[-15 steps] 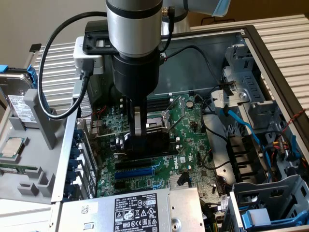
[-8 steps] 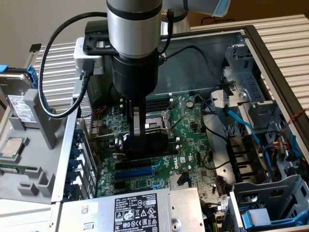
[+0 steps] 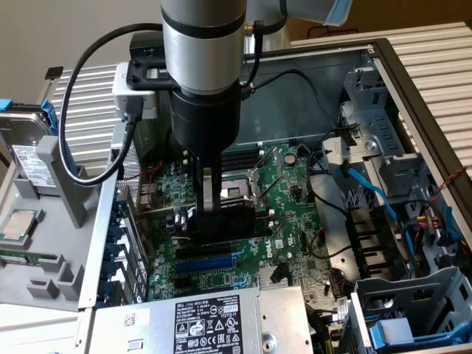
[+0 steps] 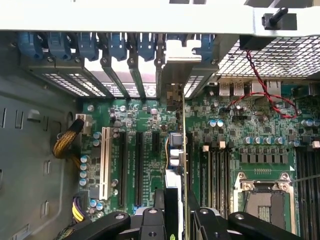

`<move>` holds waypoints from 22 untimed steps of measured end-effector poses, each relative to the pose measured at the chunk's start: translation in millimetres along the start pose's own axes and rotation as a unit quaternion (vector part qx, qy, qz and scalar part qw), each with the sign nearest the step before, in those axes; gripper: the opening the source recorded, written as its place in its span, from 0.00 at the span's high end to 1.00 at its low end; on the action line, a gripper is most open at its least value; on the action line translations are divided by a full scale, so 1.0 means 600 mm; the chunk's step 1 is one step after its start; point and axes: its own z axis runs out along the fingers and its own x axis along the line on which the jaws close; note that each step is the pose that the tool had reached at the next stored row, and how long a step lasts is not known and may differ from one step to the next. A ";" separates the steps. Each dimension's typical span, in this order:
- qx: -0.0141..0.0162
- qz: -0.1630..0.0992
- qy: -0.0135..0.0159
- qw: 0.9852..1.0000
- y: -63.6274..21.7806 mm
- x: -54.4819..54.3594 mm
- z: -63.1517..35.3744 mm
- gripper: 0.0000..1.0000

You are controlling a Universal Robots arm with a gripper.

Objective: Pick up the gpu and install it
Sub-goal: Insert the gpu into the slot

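The motherboard lies under the gripper, with its CPU socket just beside. A labelled power supply sits near. A hard drive and a loose CPU rest close together, outside the case.

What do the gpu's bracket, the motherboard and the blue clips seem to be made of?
The gpu's bracket: likely bare sheet metal, silver-grey with a dull shine. The motherboard: green coated circuit laminate, with soldered parts on it. The blue clips: probably moulded plastic, going by the even colour and soft gloss.
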 end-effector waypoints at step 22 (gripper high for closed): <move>-0.008 -0.001 -0.006 1.000 0.002 0.000 0.011 0.73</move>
